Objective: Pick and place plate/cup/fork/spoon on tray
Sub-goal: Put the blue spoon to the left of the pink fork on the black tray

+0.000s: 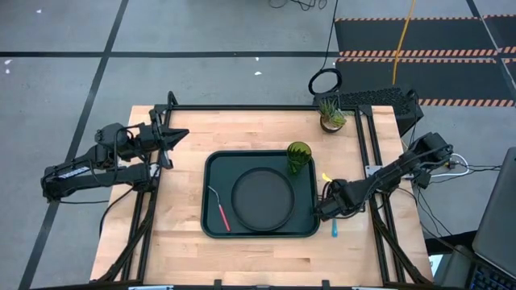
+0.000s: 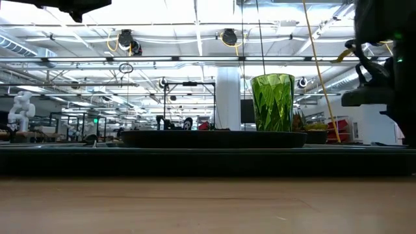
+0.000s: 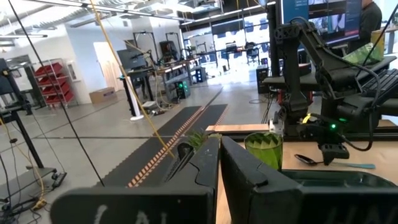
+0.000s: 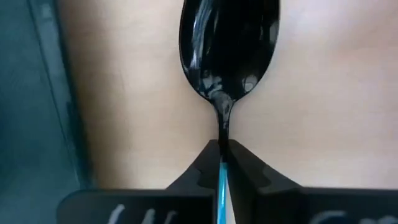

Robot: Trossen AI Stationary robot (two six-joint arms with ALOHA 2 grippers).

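The dark green tray (image 1: 211,165) lies mid-table. On it rest the dark plate (image 1: 262,199), the red-handled fork (image 1: 219,208) beside the plate on the left, and the green cup (image 1: 299,157), upright at the tray's far right corner. The spoon (image 4: 229,50) lies on the wood just right of the tray, its light blue handle (image 1: 334,229) pointing toward the near edge. My right gripper (image 1: 330,211) stands over it, pointing down, shut on it. My left gripper (image 1: 173,137) waits, shut, raised over the table's far left. My right gripper pinches the spoon between its two fingers where the metal neck meets the blue handle (image 4: 221,167). The fingers come from above, pointing down, and lie across the handle. The spoon's bowl (image 3: 308,159) still looks to lie on the table.
A small potted plant (image 1: 331,113) stands at the table's far right corner. A small yellow piece (image 1: 326,176) is on my right gripper, above the table. The tray's right rim (image 4: 43,93) runs close beside the spoon. Bare wood spans the table's near side.
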